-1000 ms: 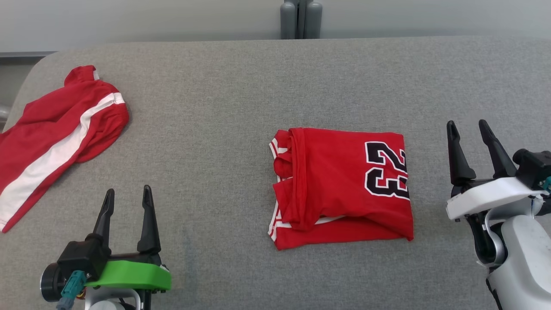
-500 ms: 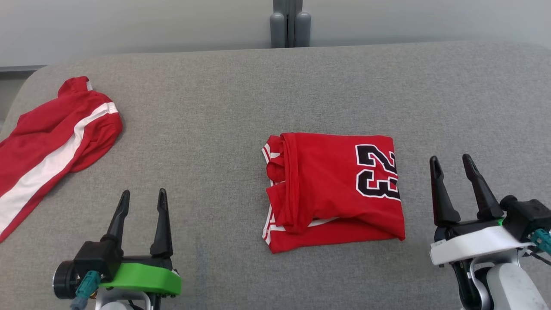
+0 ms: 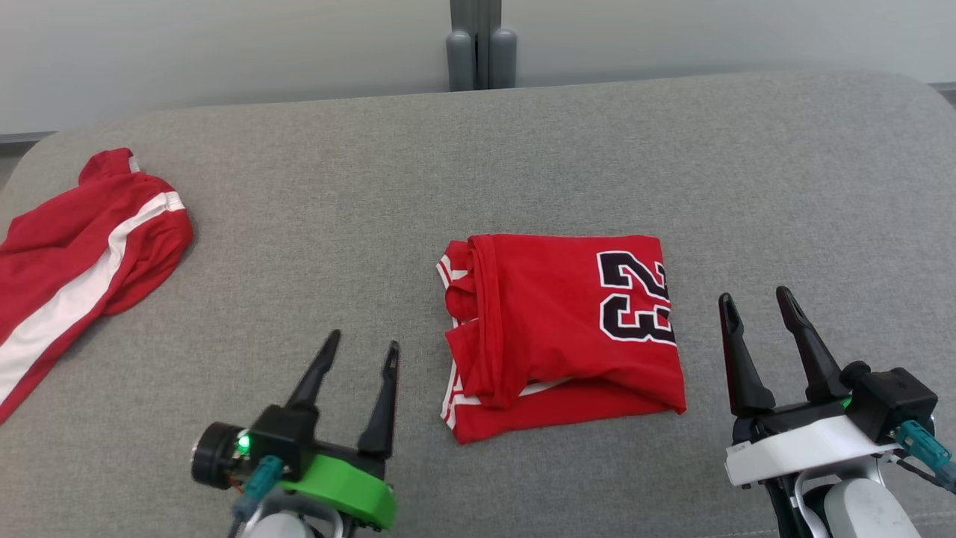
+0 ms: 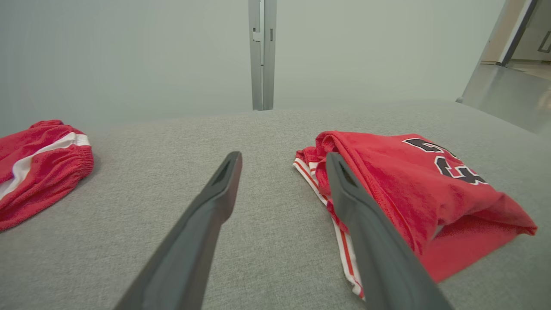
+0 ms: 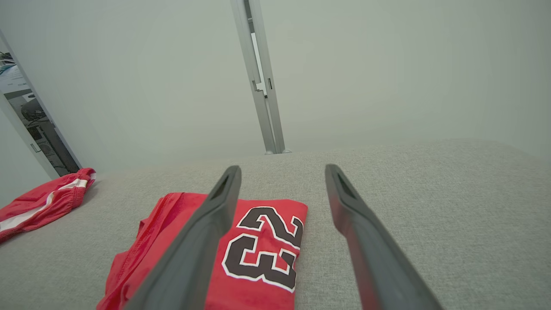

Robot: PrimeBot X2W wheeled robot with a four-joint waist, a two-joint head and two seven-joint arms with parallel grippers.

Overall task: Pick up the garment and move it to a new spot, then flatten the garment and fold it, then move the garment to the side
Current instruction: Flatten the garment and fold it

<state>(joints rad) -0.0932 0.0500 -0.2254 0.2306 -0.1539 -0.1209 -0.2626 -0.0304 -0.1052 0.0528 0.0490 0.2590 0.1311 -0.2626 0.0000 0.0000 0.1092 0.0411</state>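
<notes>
We see the folded jersey mid-frame on the counter, between our left gripper at lower left and right gripper at lower right; both sets of fingers spread, empty, about equally near.

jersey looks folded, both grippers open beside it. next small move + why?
Probably ease the left gripper toward the near-left corner of the red jersey. The jersey lies folded and untouched, and the right gripper is open and empty on its other side, as is the left, so straightening the uneven fold seems next, before moving it aside.
</notes>
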